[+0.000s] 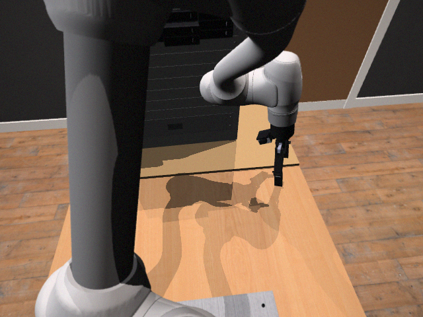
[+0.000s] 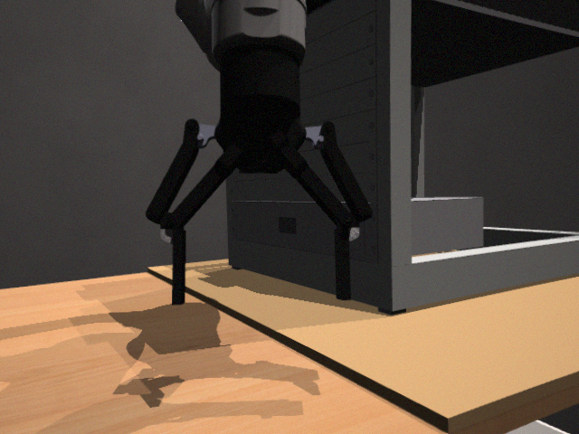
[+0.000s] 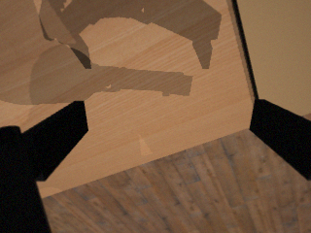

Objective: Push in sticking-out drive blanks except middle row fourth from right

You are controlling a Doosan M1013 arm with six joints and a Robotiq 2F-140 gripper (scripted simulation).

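The dark rack stands upright behind the arm. Near its upper part, in the top view, a few black drive blanks show; some look to stand out from the front. The arm hides the rest of the rows, so I cannot tell each blank's place or depth. The exterior view and the wrist view show no blanks. My gripper is wide open and empty, pointing down at the rack's right front, low over the table and well below the blanks.
The rack stands on a tan board with a dark front edge. The wooden table lies before it. The arm's thick upright link covers the rack's left side in the top view.
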